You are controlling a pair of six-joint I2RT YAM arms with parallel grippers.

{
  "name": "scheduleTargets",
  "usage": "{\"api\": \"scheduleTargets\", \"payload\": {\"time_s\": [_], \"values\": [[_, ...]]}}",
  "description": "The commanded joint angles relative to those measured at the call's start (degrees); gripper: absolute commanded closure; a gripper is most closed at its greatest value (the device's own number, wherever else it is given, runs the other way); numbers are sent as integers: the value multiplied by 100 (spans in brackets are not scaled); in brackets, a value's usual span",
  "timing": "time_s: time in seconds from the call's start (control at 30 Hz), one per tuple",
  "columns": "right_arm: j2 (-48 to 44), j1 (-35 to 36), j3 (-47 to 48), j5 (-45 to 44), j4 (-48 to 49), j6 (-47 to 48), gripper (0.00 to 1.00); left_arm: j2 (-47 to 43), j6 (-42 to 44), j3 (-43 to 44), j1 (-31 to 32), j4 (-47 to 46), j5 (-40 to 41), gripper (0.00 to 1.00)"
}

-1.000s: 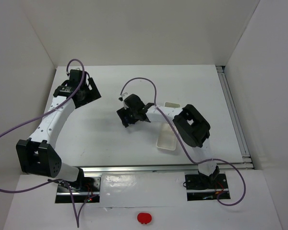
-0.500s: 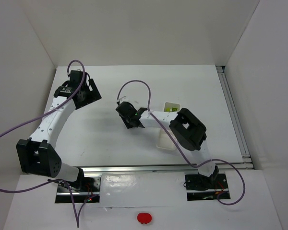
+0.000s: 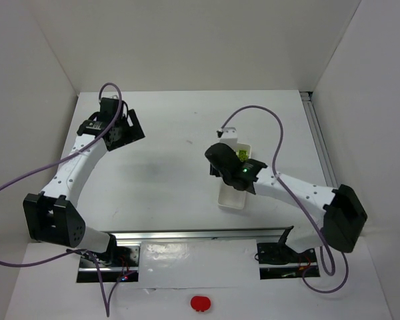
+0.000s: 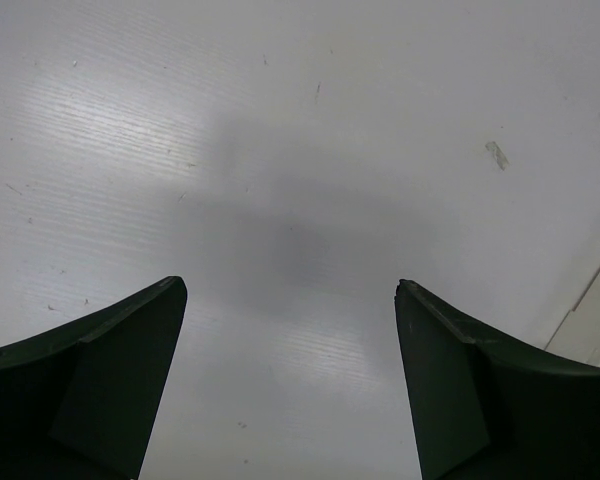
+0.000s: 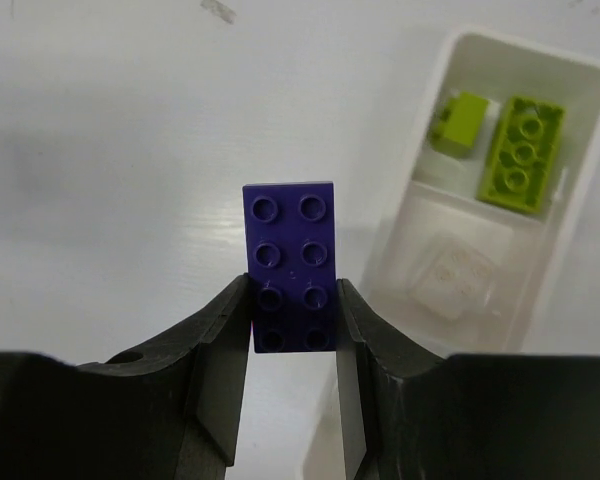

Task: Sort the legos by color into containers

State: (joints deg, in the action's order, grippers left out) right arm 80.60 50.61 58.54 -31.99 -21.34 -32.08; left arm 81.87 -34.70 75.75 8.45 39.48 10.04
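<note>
One purple lego (image 5: 290,262) inside right end effector (image 5: 293,292)

arms (image 3: 73,170): white links, black joints | cables (image 3: 27,175): purple | claw fingers (image 4: 100,390): dark, wedge-shaped

No readable txt, labels or nos. anywhere.

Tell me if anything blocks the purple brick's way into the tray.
Nothing visible does. The right claw grips the purple brick beside the tray, only bare table between them. Green bricks lie in the far compartment, a pale brick in the next.
</note>
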Motion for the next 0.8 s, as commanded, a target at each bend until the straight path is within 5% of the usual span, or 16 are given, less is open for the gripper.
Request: {"api": "scheduleTargets", "payload": {"time_s": [0.0, 0.37, 0.63, 0.73, 0.77], "values": [[-517, 80, -492, -247, -728, -799, 80, -65, 112, 221, -1, -116, -64, 6], [-1424, 81, -1056, -115, -1899, -1512, 77, 172, 112, 327, 52, -221, -257, 6], [-1529, 133, -1451, 245, -1627, -1635, 69, 225, 112, 380, 52, -222, -310, 6], [-1582, 133, -1609, 193, -1575, -1635, 47, 225, 112, 318, 52, -222, -310, 6], [-1582, 133, -1531, 141, -1705, -1635, 27, 225, 112, 318, 104, -222, -310, 6]]}}
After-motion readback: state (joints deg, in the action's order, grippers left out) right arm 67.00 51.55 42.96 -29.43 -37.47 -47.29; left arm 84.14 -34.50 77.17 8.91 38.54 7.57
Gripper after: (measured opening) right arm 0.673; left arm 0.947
